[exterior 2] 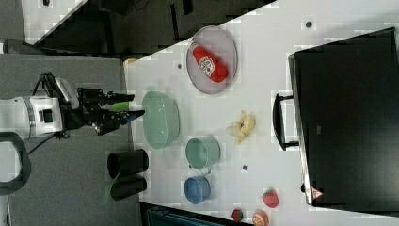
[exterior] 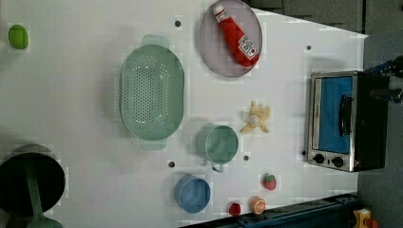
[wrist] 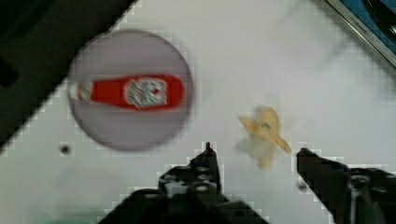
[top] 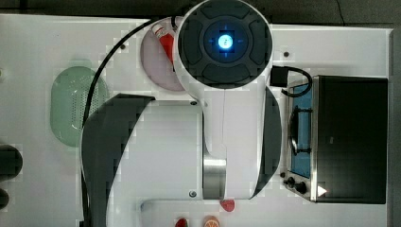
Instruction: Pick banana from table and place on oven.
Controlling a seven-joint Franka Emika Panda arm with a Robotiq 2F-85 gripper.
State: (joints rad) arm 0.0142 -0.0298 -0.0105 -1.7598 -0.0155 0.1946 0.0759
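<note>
Approach step: the tool [wrist: 254, 154] hangs wide and empty above the banana [wrist: 264, 133]; next, descend and close.

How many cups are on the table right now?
2: a green cup beside the colander, left of the banana in the left view, and a blue cup nearer the table's edge.

white table [exterior: 71, 71] — banana [exterior: 257, 118], oven [exterior: 347, 121], green colander [exterior: 152, 92], plate [exterior: 209, 45], two cups — small toy fruits
</note>
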